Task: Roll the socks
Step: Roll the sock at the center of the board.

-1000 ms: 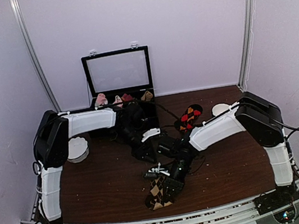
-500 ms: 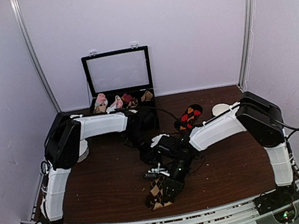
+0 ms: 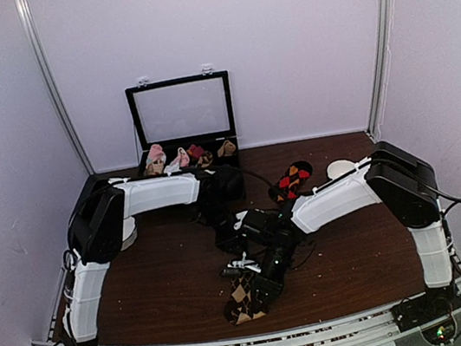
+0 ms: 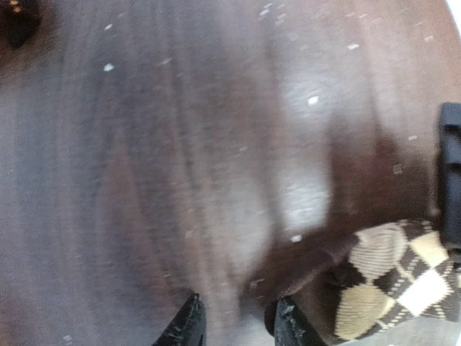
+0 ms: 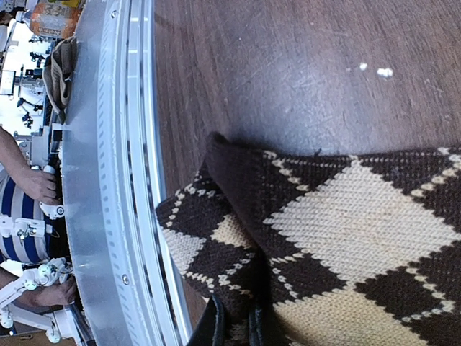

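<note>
A black sock with tan and cream diamonds [image 3: 245,299] lies near the table's front edge, partly folded. My right gripper [image 5: 238,330] is shut on a fold of this sock [image 5: 338,231], with knit pinched between the two fingers. In the top view that gripper [image 3: 261,284] sits just above the sock. My left gripper [image 4: 238,328] rests on bare wood, open with nothing between its fingers. The same tan sock [image 4: 396,281] lies to its right, touching its right finger. A second sock with red and orange diamonds [image 3: 291,181] lies further back on the table.
An open black case [image 3: 182,115] at the back holds pink, white and other sock bundles [image 3: 177,157]. A white round object [image 3: 121,231] sits at the left and another [image 3: 339,169] at the right. A metal rail [image 5: 122,180] runs along the table's front edge, close to the sock.
My left arm has swung its elbow to the right and lowered its gripper to the table. Its jaws have narrowed a little. The right arm and its sock have barely moved.
</note>
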Controlling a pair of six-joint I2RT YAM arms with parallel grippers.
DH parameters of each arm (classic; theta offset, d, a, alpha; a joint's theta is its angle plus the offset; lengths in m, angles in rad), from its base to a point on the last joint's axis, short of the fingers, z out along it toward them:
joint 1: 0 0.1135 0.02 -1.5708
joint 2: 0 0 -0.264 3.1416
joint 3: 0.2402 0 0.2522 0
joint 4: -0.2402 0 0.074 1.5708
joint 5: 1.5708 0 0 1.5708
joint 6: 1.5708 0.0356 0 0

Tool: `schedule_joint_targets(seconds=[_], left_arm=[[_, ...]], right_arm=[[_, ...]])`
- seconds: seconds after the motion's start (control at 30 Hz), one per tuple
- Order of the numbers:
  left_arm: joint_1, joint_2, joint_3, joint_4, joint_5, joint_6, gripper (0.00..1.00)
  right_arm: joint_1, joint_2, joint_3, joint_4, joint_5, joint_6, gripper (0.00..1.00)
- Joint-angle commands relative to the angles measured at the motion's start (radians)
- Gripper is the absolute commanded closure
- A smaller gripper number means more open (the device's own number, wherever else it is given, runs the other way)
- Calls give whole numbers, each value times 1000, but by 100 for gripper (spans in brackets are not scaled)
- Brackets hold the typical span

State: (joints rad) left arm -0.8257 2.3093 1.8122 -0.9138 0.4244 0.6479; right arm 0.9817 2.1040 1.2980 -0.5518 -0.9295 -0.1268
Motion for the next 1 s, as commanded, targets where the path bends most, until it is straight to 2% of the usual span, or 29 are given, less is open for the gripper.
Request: schedule_joint_targets(seconds=[0.0, 0.23, 0.4, 0.53, 0.73, 0.83, 0.97], left_arm=[[-39, 16, -70, 13, -272, 31, 66], [34, -63, -165, 59, -314, 29, 67], [44, -97, -222, 111, -331, 15, 67], [61, -113, -235, 153, -332, -13, 66], [72, -131, -175, 238, -327, -86, 63], [106, -148, -138, 263, -289, -165, 61], [168, -183, -131, 250, -156, -223, 58]], right_arm=[[-45, 105, -18, -56, 302, -5, 90], [-79, 164, 67, -63, 251, -10, 90], [-80, 159, 32, -15, 225, 13, 90], [-82, 148, -10, 24, 225, 25, 90], [-82, 148, 18, 16, 203, 40, 90], [-81, 142, 9, 19, 210, 48, 90], [-84, 148, -19, 41, 229, 65, 90]])
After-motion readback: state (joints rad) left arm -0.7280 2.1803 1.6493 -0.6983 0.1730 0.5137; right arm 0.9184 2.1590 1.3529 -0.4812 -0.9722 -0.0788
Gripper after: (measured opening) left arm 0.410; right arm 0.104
